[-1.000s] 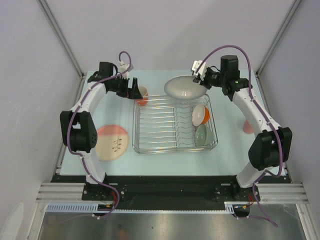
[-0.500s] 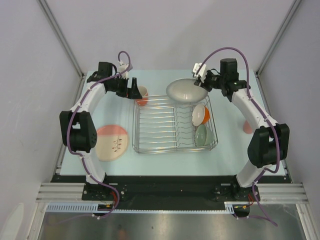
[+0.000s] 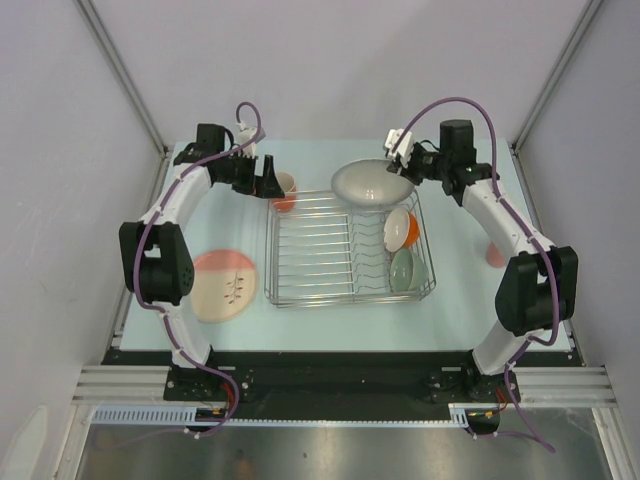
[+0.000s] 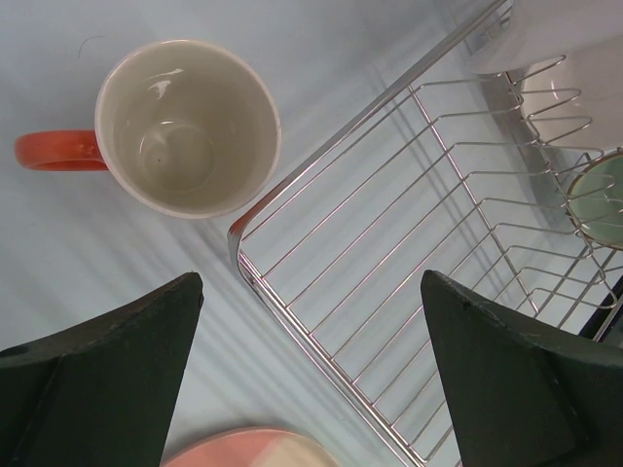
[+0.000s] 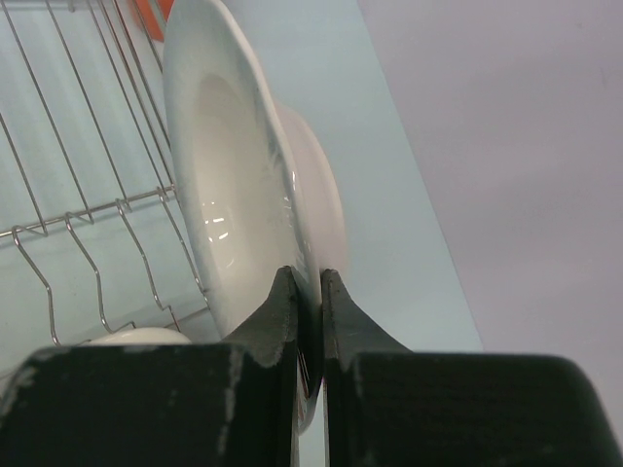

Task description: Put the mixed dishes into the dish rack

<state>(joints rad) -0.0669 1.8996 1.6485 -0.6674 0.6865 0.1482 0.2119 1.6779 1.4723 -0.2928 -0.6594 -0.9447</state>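
My right gripper [image 5: 307, 277] is shut on the rim of the white plate [image 5: 234, 175], which hangs tilted over the back edge of the dish rack [image 3: 330, 262]. Two bowls stand on edge in the rack's right end: the orange-and-white bowl [image 3: 402, 230] and the pale green bowl [image 3: 408, 268]. The orange mug [image 4: 185, 126] stands upright on the table just outside the rack's back left corner. My left gripper [image 4: 310, 279] hovers open above that corner [image 4: 243, 258], beside the mug. The pink plate [image 3: 225, 285] with its twig mark lies flat left of the rack.
A pink tumbler [image 3: 495, 255] shows at the table's right side, mostly hidden behind my right arm. The enclosure's white walls stand close to the table on the left, back and right.
The right gripper has carried the white plate a little nearer and lower, over the rack's back edge. The left arm has not moved.
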